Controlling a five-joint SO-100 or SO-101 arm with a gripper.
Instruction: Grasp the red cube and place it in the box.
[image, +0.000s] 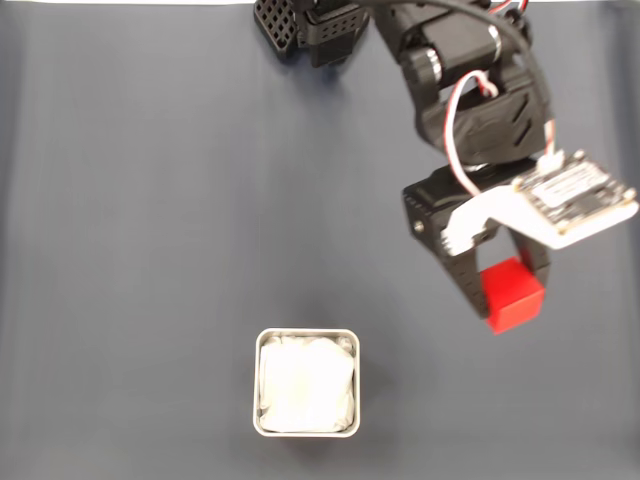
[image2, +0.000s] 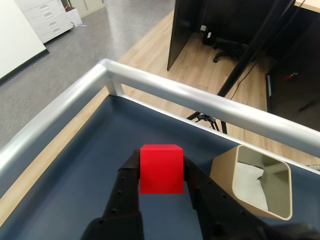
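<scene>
1. The gripper (image: 508, 300) was clamped on the cube (image: 513, 294), one black finger pressed to each side face. In the wrist view the cube (image2: 161, 168) sat squarely between the fingers (image2: 129, 180), out at their tips.

2. The cube looked lifted off the mat (image: 150, 250); in the wrist view it seemed to hang clear of the blue surface, though the gap itself was hard to judge.

3. The box (image: 306, 430) stood on the mat, apart from the gripper. In the fixed view it lay below and to the left of the jaws; in the wrist view the box (image2: 227, 175) appeared just to the right of the fingers. Its white lining showed and nothing was inside.

4. Beyond the box, the wrist view showed a silver rail (image2: 190, 97) edging the table, with wooden floor past it.

5. My judgement: the grasp was made and the carry to the box remained.

6. Risks from here:
   - The hold was near the fingertips on smooth faces, so a quick swing might let the cube twist or slip out.
   - The cube was about half the box's width, so an off-centre release could catch the thin rim and tip it onto the mat.
   - A low approach might let a finger nudge the light box and shift it.
   - Releasing from too high could make the cube bounce off the soft lining.
</scene>
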